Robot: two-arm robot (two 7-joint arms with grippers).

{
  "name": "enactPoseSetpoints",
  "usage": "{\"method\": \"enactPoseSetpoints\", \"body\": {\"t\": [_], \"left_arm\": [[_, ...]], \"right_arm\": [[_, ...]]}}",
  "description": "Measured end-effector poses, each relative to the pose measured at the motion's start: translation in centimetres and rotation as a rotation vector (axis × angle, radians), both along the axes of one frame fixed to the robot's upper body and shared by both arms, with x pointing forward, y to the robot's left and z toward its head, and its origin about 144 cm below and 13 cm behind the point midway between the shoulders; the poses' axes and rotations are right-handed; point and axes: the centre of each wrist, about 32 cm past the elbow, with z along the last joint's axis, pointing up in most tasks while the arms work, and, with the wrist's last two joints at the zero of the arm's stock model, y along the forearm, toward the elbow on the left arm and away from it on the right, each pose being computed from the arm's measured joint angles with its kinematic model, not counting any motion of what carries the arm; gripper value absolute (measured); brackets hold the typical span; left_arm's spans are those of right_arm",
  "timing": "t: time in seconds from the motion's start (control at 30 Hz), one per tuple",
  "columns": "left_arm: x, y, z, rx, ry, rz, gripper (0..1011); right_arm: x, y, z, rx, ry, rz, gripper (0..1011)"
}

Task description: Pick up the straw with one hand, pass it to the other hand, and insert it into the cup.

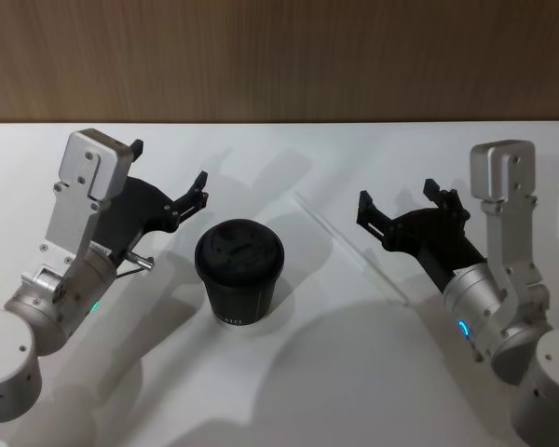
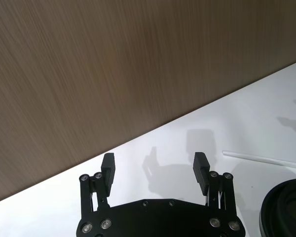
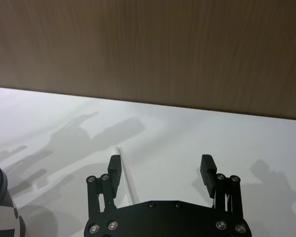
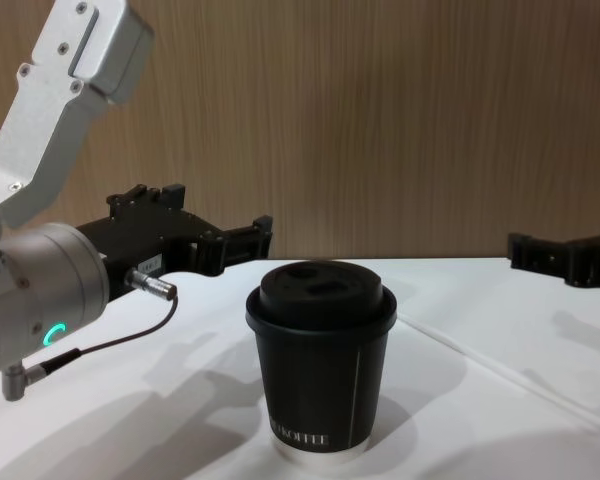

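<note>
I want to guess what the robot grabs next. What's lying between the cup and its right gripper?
The white straw lies flat on the table between the black cup and the open right gripper, as the head view shows.

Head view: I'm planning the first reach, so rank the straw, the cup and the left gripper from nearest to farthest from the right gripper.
1. The straw, lying flat just left of the right gripper.
2. The cup, upright in the middle.
3. The left gripper, across on the left side.
</note>
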Motion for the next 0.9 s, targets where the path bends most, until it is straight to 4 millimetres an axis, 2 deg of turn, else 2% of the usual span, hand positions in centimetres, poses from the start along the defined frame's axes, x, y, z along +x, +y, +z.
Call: {"method": "enactPoseSetpoints", "body": {"t": [0.3, 0.9], "left_arm": [[0.0, 0.0, 0.0, 0.0, 0.0, 0.0, 997], [0.0, 0.0, 0.0, 0.0, 0.0, 0.0, 997]], "right_arm": [[-0.2, -0.5, 0.2, -0.046, 0.006, 0.073, 1001], [-1.0, -4.1, -0.1, -0.122, 0.021, 0.238, 1001]]}}
